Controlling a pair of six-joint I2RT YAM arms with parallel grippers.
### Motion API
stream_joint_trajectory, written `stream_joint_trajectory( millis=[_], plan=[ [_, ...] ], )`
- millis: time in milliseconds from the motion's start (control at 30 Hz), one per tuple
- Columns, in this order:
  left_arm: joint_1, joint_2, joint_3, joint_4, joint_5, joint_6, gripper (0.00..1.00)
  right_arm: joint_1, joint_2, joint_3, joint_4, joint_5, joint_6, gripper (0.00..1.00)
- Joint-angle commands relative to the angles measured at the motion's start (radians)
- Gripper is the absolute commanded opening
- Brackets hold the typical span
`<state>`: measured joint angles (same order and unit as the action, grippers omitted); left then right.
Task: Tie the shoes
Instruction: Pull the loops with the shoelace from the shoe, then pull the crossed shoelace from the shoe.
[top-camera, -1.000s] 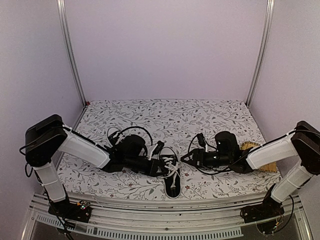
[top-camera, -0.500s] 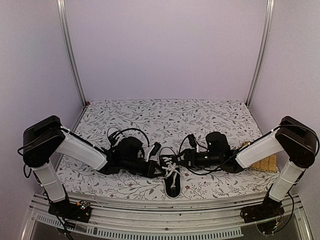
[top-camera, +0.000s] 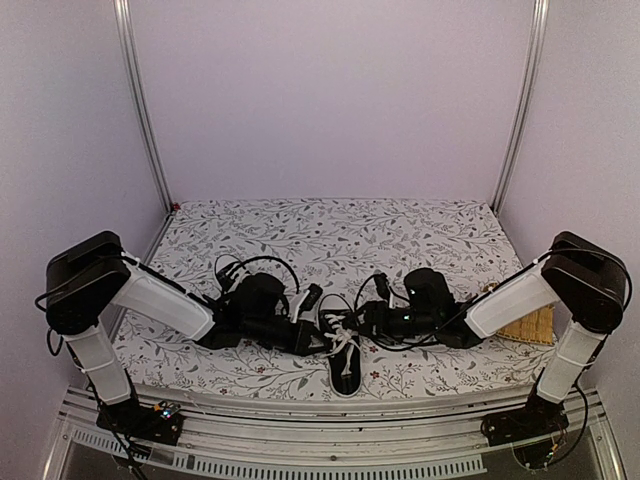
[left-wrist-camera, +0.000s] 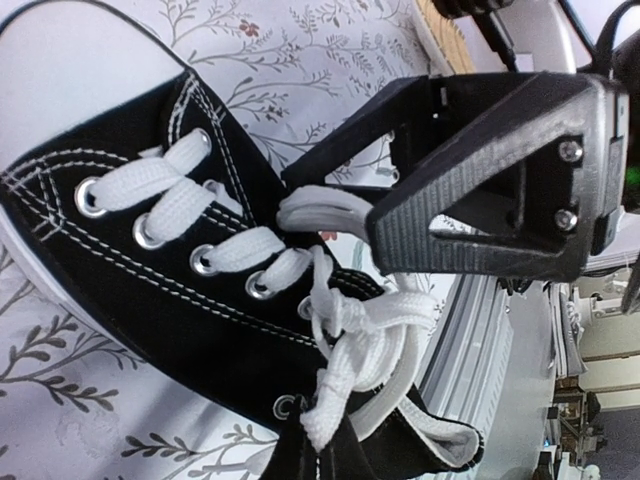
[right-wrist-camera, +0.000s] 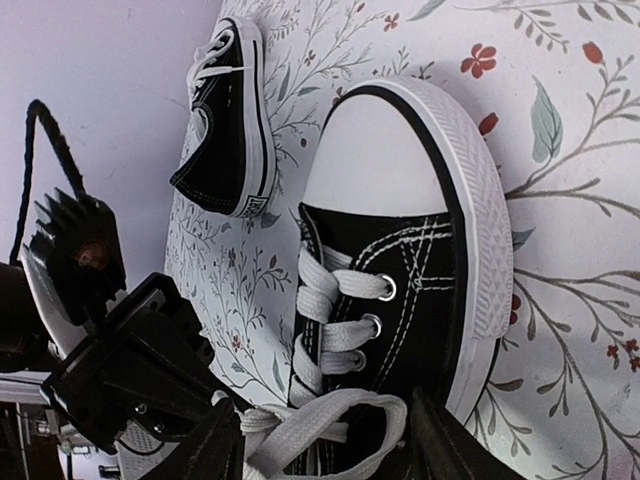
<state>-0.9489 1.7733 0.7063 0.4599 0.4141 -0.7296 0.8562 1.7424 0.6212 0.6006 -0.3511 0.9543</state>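
- Near the front edge of the flowered cloth (top-camera: 350, 235), one shoe (top-camera: 345, 375) lies heel toward that edge. From above, both grippers crowd over its laces but leave the knot in view.
- The second shoe (top-camera: 314, 296) sits just behind the left gripper (top-camera: 305, 338), half covered; the right wrist view shows it whole.
- A tan mat (top-camera: 528, 326) is partly hidden by the right arm.
- Only the left wrist view shows the left gripper clenched on a white lace loop (left-wrist-camera: 315, 210).
- The right gripper (right-wrist-camera: 325, 440) is spread wide, with lace between its fingers; whether they touch it is unclear.

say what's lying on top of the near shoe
White laces lie bunched in a loose knot on the shoe, one strand pinched in the shut left pincer. Whatever lies beneath the knot is covered.
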Motion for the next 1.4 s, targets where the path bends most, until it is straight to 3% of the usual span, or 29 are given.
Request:
stream_joint_trajectory(
  millis=[0,200,267,667,1233,1300,1367],
  plan=[
    [0.004,-0.005,0.008,0.028,0.015,0.010,0.00,0.014,0.015,0.029,-0.030,0.006,0.008,0.51],
    [0.004,-0.023,0.001,0.022,-0.010,0.003,0.00,0.016,0.001,0.034,-0.029,0.004,0.010,0.11],
    [0.004,-0.028,-0.007,0.020,-0.017,0.001,0.00,0.016,-0.011,0.032,-0.031,0.014,0.010,0.03],
    [0.004,-0.054,-0.081,0.033,-0.057,-0.042,0.00,0.015,-0.098,0.011,-0.074,0.190,-0.066,0.02],
    [0.011,-0.065,-0.131,0.051,-0.076,-0.070,0.01,-0.008,-0.041,0.025,-0.077,0.211,-0.120,0.02],
    [0.013,-0.081,-0.127,0.044,-0.067,-0.044,0.27,-0.016,-0.043,0.030,-0.049,0.144,-0.155,0.05],
    [0.014,-0.124,-0.126,0.001,-0.092,-0.010,0.46,-0.020,-0.060,0.036,-0.046,0.101,-0.185,0.23]
  ],
)
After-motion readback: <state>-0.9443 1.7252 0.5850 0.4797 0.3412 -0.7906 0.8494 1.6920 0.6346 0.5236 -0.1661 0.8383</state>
